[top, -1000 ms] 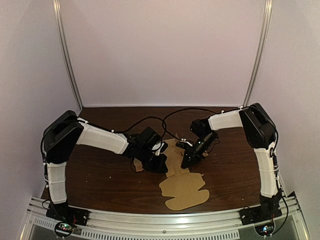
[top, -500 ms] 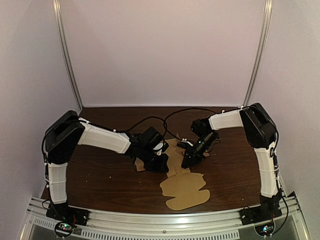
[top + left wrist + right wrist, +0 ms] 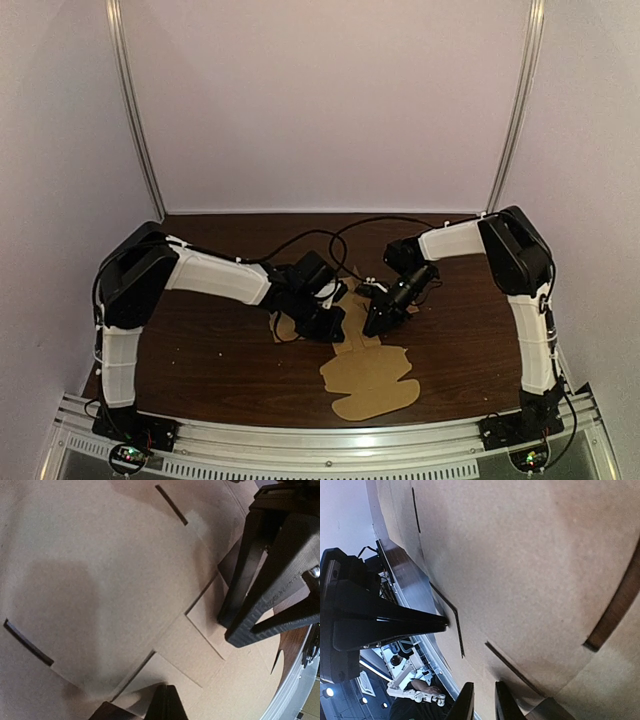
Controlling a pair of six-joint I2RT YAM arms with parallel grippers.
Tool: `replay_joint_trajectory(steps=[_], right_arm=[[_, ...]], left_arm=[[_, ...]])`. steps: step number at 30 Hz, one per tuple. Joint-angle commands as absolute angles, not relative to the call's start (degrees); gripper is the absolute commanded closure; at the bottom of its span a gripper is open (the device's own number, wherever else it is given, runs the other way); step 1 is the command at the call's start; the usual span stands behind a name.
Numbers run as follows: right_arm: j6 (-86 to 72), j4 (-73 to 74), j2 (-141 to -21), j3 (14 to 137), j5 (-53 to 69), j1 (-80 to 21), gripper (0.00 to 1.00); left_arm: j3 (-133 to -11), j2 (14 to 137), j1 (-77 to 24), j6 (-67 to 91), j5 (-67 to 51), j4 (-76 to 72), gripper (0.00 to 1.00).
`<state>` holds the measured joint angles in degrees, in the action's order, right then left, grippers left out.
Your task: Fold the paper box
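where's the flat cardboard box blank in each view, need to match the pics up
Top external: the cardboard blank lies mid-table, from between the arms toward the near edge.
Left wrist: it fills nearly the whole frame.
Right wrist: it fills most of the frame, upper right.
Shared landmark: the dark wood table under it.

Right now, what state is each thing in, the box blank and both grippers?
cardboard box blank, unfolded, lying on the table.
left gripper, down at the blank, fingers near together; grip on cardboard unclear.
right gripper, slightly open, tips touching a flap of the blank.
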<state>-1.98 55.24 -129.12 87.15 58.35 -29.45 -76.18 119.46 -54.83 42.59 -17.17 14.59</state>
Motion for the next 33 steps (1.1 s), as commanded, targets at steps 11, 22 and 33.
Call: replay_joint_trajectory(steps=[11, 22, 33], right_arm=[[3.84, 56.73, -128.11, 86.94, 54.06, -29.31, 0.79], [17.29, 65.69, -107.36, 104.66, 47.38, -27.51, 0.33], [2.65, 35.79, -102.80, 90.49, 31.75, -21.30, 0.08]], left_arm=[[-74.67, 109.25, -55.39, 34.61, -11.84, 17.45, 1.00], [-61.31, 82.98, -51.92, 32.52, 17.70, 24.98, 0.27], [-74.67, 104.45, -42.98, 36.29, 6.52, 23.48, 0.28]])
